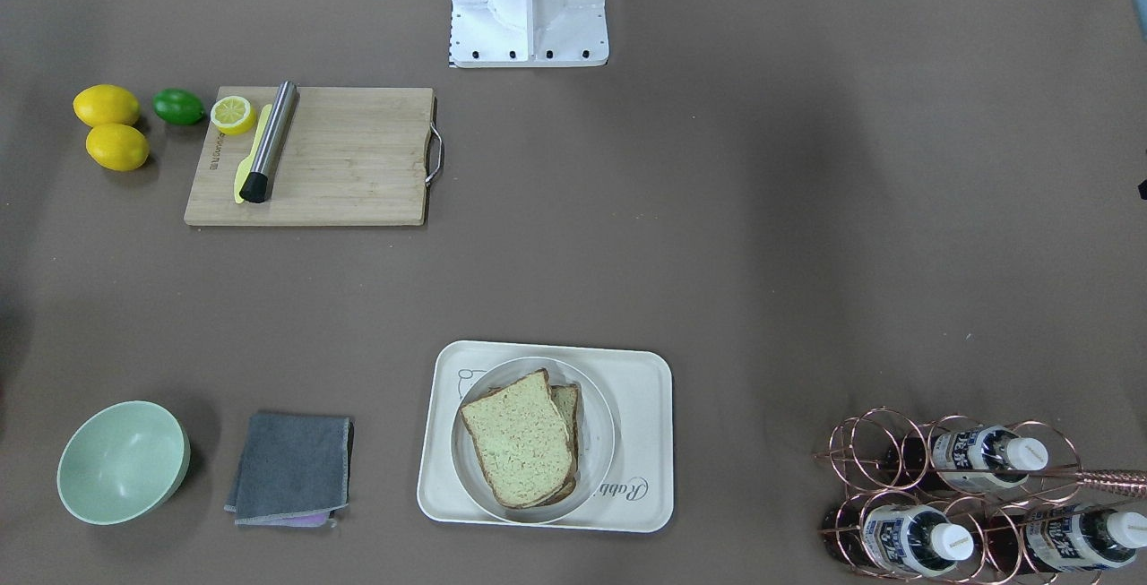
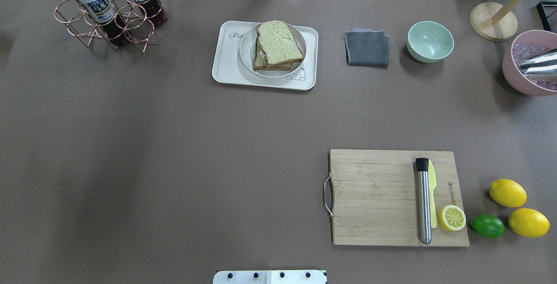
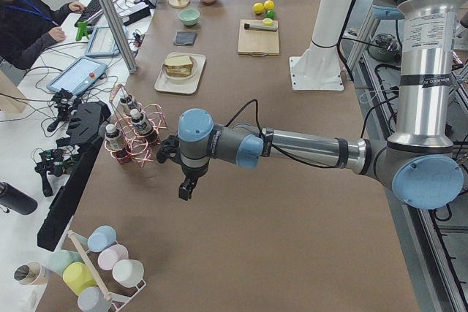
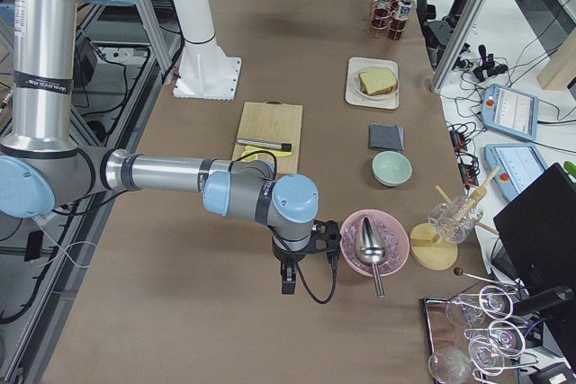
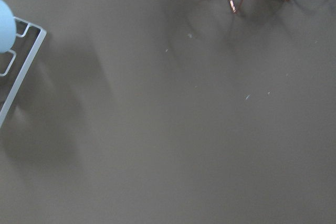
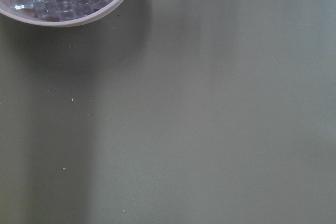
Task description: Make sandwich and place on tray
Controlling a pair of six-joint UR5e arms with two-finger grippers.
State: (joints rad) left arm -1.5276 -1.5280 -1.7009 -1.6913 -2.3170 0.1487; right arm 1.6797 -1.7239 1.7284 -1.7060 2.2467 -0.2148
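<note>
sitting on tray (image 2: 226, 73), sandwich (image 2: 278, 42), inside hard to see

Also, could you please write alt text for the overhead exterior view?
A sandwich on a white plate sits on a cream tray at the far centre of a brown table. Nearer, on the right, a wooden cutting board holds a steel rod and a lemon half.
</note>
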